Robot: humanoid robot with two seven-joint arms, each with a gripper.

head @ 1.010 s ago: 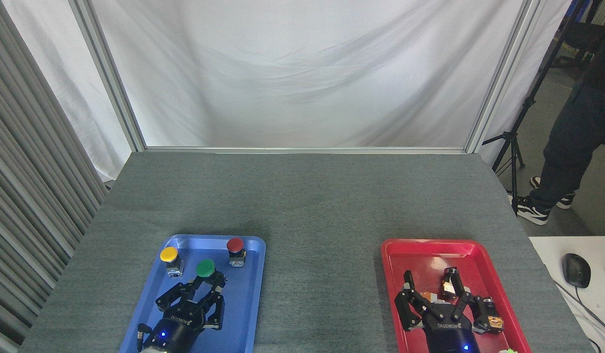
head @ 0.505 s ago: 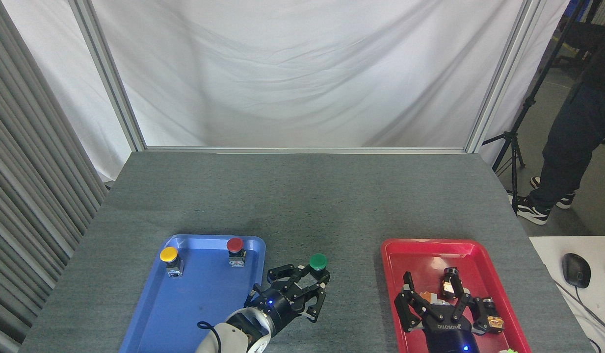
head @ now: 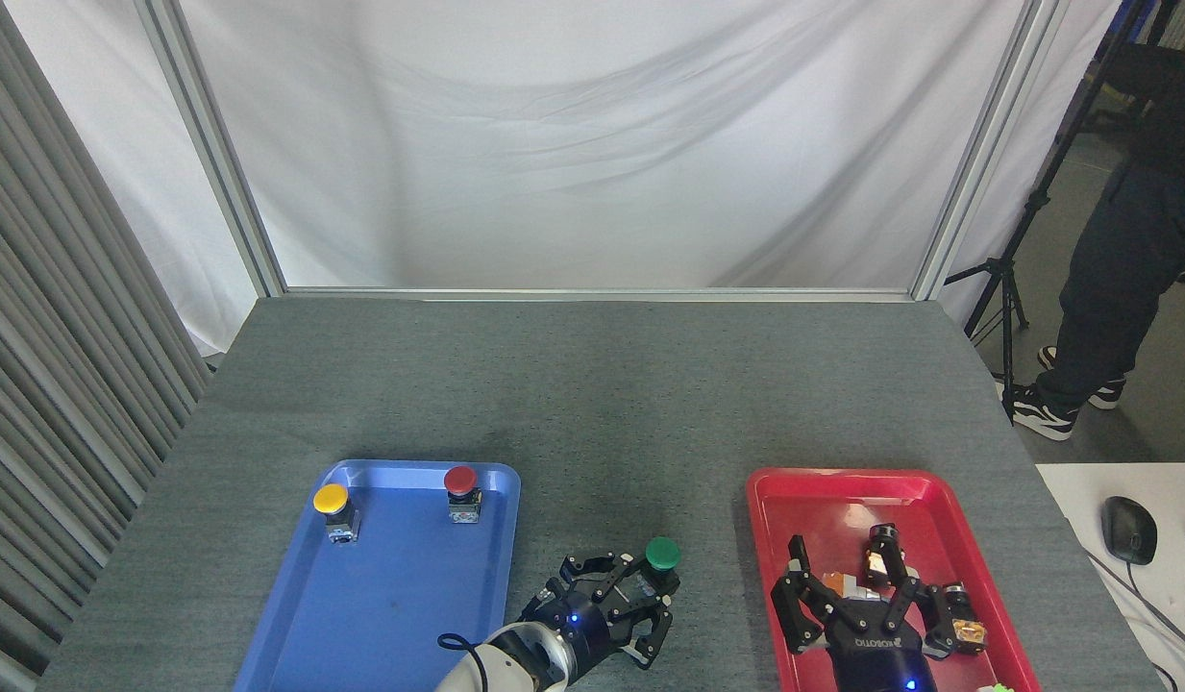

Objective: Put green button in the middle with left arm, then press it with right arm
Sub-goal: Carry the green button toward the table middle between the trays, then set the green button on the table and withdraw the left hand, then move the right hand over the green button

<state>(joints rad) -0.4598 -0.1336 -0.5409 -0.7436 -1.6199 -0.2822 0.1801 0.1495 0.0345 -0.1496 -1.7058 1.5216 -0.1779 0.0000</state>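
The green button (head: 662, 555) has a round dark-green cap and sits between the fingers of my left gripper (head: 640, 601), which is opening around it over the bare grey tabletop (head: 611, 423) between the two trays. Its base is hidden among the black fingers. Whether it rests on the felt or hangs just above it, I cannot tell. My right gripper (head: 847, 586) hovers open over the red tray (head: 765, 500) at the lower right, its fingers spread and empty.
A yellow button (head: 331, 501) and a red button (head: 460, 483) stand at the far end of the blue tray (head: 400, 615). Small metal parts lie in the red tray. A person's legs and a tripod stand off the table's right side, near a computer mouse (head: 1128, 529).
My left gripper carried the green button out of the blue tray and rightward onto the grey middle, then slightly further right and nearer to me. The right gripper stayed in place.
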